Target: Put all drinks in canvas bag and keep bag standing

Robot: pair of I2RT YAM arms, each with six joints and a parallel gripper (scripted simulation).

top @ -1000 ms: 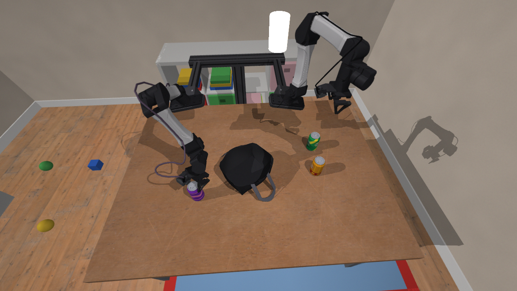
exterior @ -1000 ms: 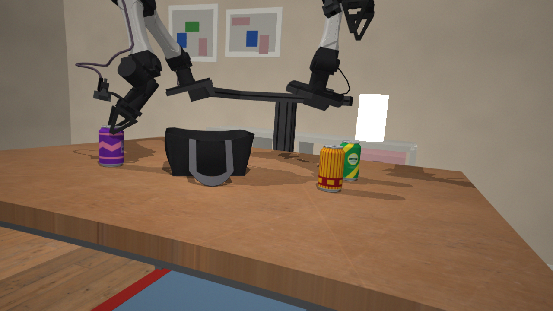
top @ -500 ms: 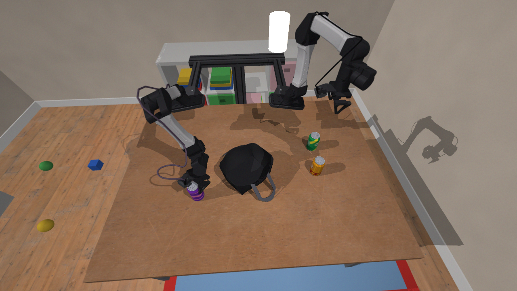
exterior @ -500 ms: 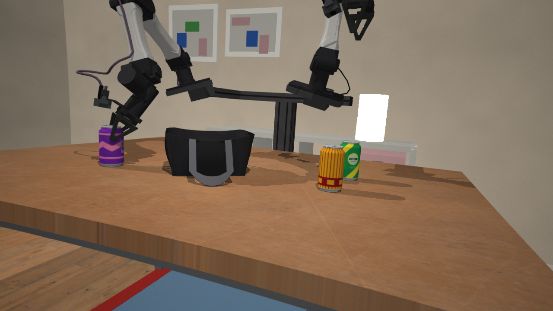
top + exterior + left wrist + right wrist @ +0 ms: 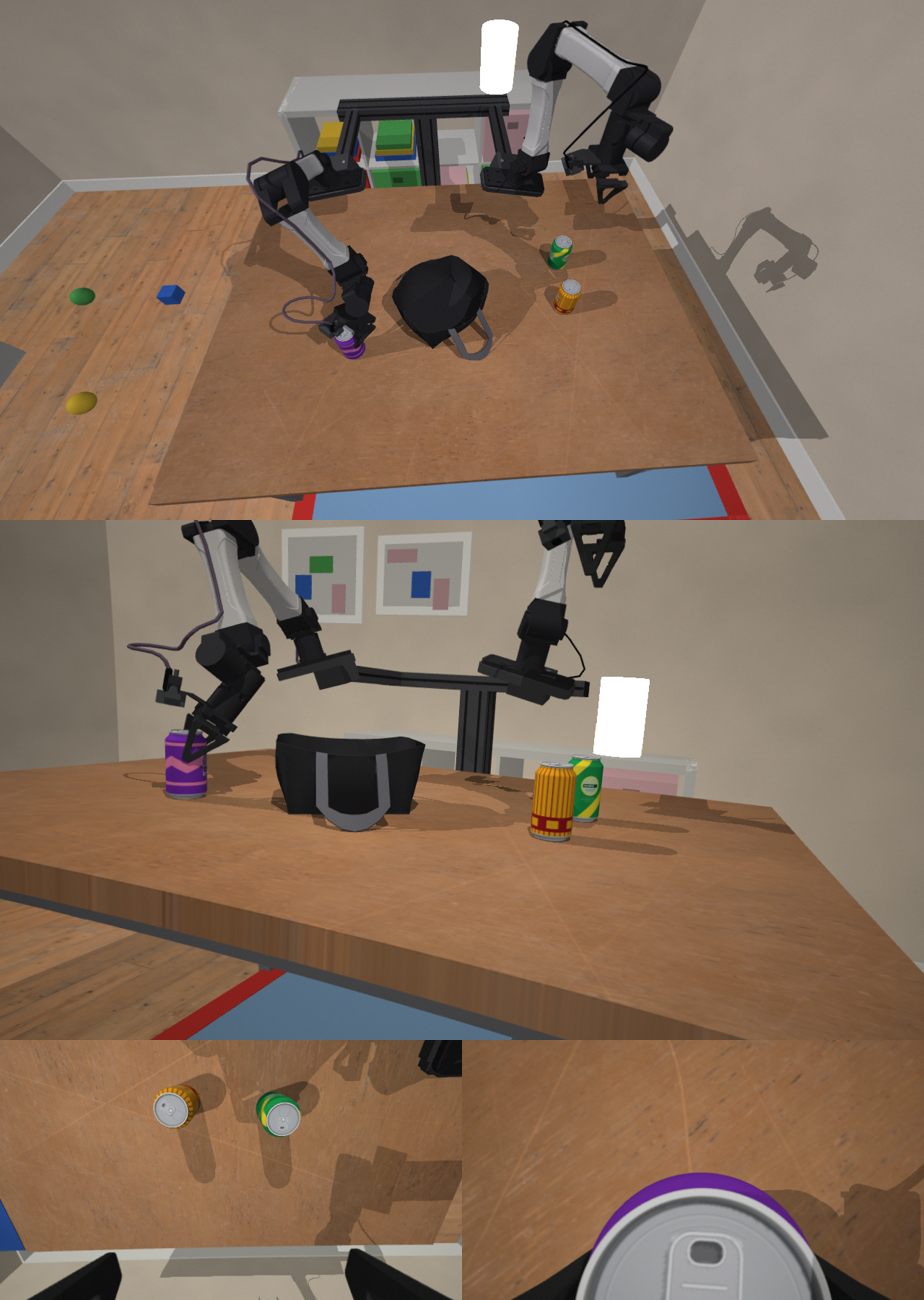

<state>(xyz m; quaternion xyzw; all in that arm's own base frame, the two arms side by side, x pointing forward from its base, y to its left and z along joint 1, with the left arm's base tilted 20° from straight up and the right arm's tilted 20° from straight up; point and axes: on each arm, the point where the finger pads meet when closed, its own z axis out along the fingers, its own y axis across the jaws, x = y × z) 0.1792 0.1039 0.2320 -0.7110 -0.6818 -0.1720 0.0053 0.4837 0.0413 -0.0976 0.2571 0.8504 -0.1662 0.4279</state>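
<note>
The purple aluminium can (image 5: 351, 349) (image 5: 177, 773) (image 5: 704, 1220) stands upright at left of the overhead frame, the right pincer (image 5: 347, 334) (image 5: 188, 754) (image 5: 698, 1248) spread about its top, not clamped. Centre both fingers, close evenly, then lift straight above the rim of the black canvas bag (image 5: 435, 287) (image 5: 351, 778) mid-frame; lower gently, sparing its walls. Right of centre wait the orange ribbed can (image 5: 567, 297) (image 5: 553, 801) (image 5: 172, 1110) and, farther, the green-and-yellow can (image 5: 560, 253) (image 5: 589, 788) (image 5: 283, 1119). The left pincer (image 5: 611, 192) (image 5: 599, 583) (image 5: 232, 1261), upper right, hangs apart.

Blue cube (image 5: 170, 295) beside green egg-shape (image 5: 81, 296)
</note>
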